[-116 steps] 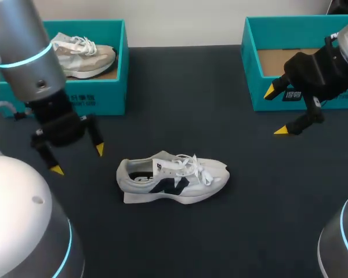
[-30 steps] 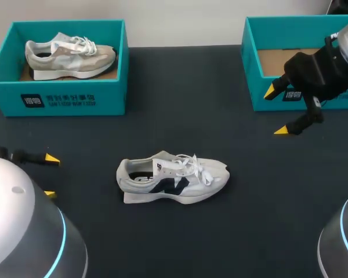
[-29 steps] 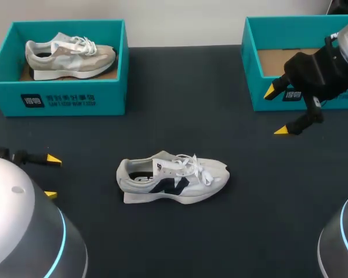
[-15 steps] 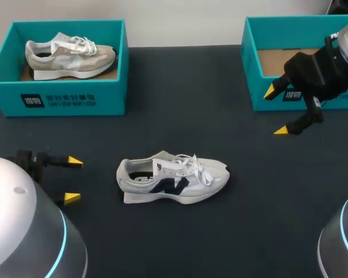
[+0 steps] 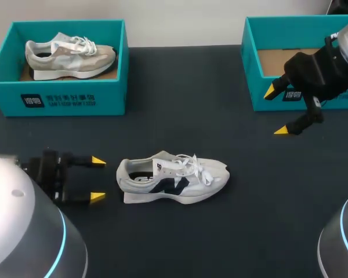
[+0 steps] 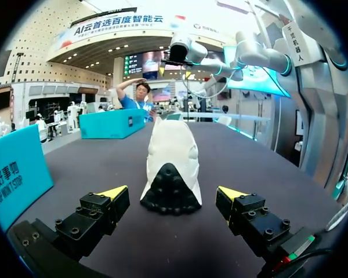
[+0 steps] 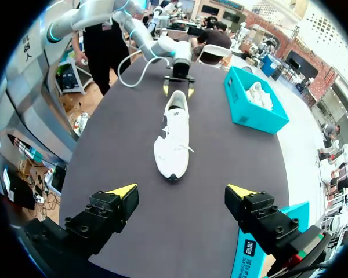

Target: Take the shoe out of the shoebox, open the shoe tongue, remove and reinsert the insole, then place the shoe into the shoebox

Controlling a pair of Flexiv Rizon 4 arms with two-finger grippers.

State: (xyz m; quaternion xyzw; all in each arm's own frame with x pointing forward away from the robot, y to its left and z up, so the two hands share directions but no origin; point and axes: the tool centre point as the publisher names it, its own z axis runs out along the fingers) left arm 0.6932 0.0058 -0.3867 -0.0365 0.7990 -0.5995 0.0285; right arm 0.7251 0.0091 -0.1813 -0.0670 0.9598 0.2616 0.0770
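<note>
White sneaker lies mid-table, left gripper spread wide just behind its heel, apparently to brace it; right gripper hangs released beside the empty shoebox at the table's far right corner.

White and navy shoe, teal shoebox, dark charcoal table
</note>
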